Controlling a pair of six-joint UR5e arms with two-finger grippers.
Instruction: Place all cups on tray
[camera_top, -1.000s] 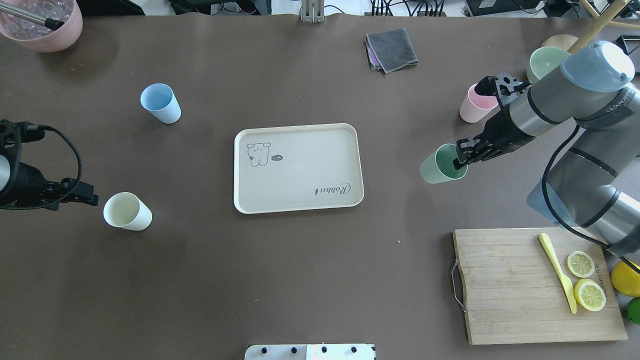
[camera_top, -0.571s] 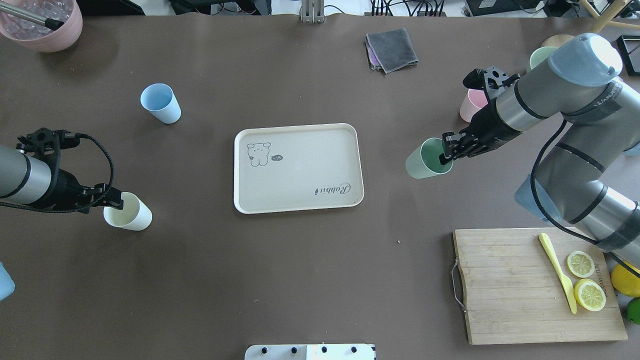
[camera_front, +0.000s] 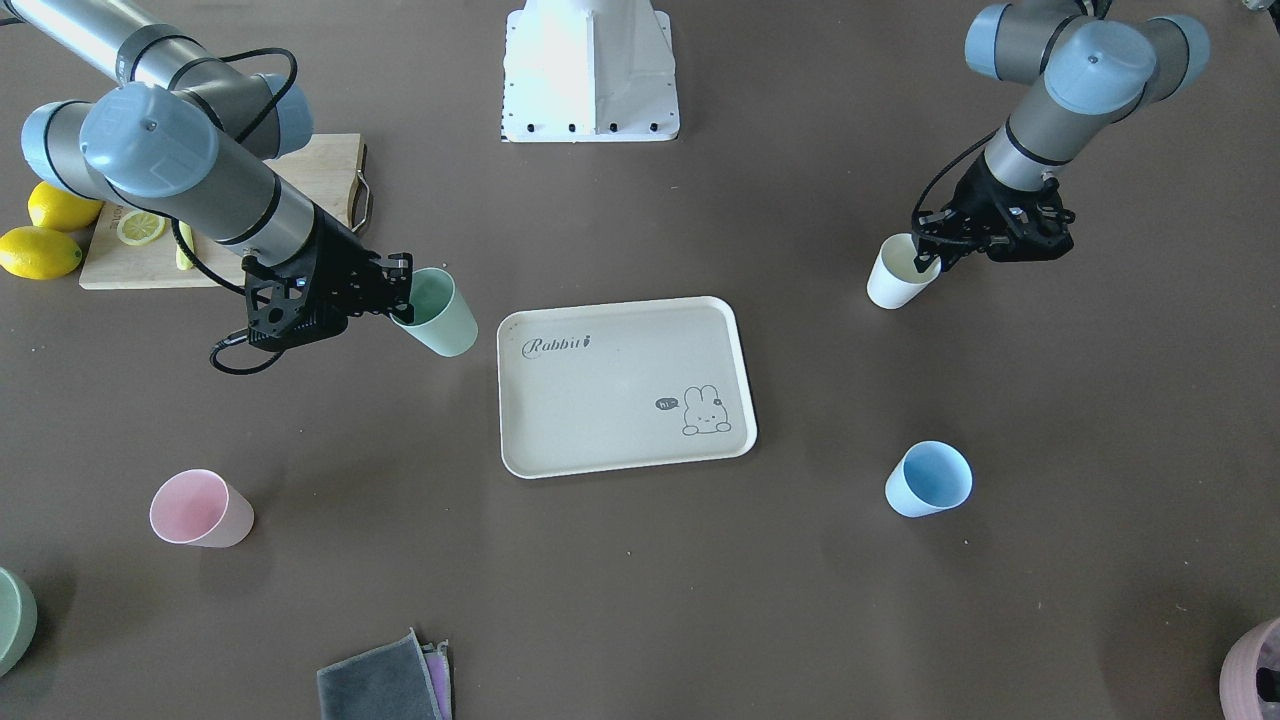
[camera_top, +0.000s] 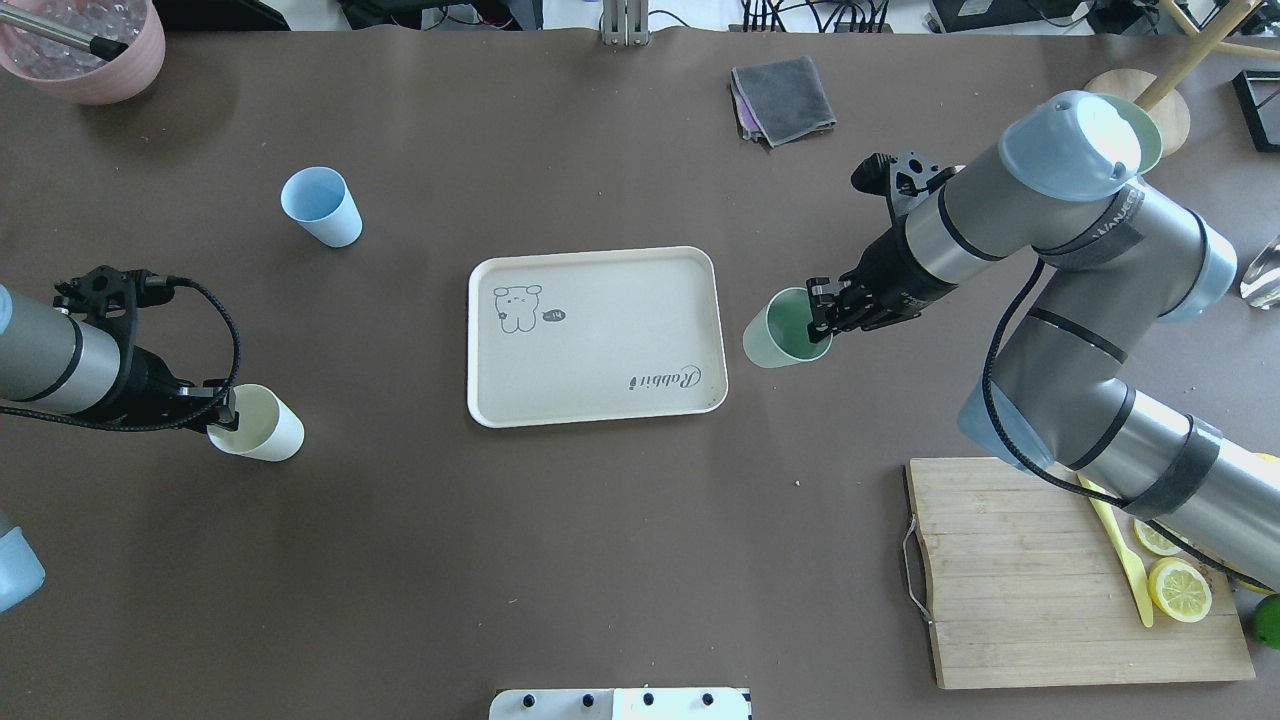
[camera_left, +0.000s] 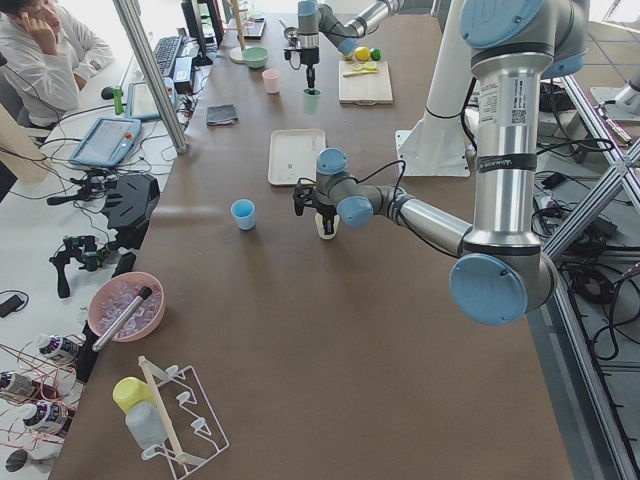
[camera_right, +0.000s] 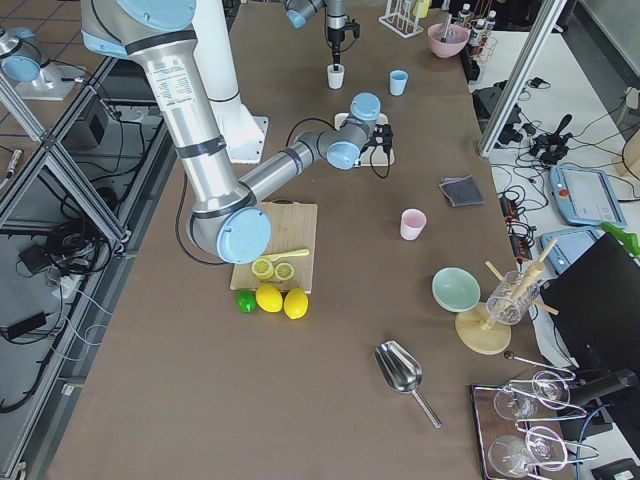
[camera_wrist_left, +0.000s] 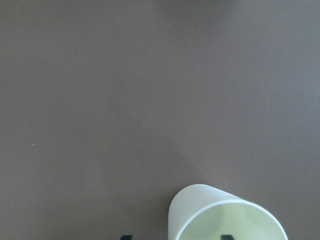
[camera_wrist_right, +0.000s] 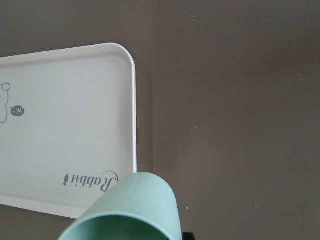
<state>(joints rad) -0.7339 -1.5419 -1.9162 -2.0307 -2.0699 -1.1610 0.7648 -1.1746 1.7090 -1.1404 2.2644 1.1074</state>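
My right gripper (camera_top: 820, 310) is shut on the rim of the sage green cup (camera_top: 783, 330), holding it just off the right edge of the cream tray (camera_top: 600, 345). The wrist view shows the green cup (camera_wrist_right: 125, 212) beside the tray's corner (camera_wrist_right: 65, 125). My left gripper (camera_top: 228, 408) is open at the cream white cup (camera_top: 265, 428). Its fingers straddle the cup's near wall (camera_wrist_left: 220, 215), one inside and one outside. The light blue cup (camera_top: 322, 206) stands far left of the tray. The pink cup (camera_front: 200, 510) stands alone; my right arm hides it in the overhead view. The tray holds no cups.
A wooden cutting board (camera_top: 1010, 580) with lemon slices and a yellow knife lies front right. A grey cloth (camera_top: 782, 98) lies at the far side, and a mauve container (camera_top: 85, 50) is at the far left corner. A green bowl (camera_front: 12, 620) is cut by the picture edge.
My right gripper has carried the green cup leftward, close to the tray's right edge. My left gripper has moved in to the cream cup and now straddles its rim.
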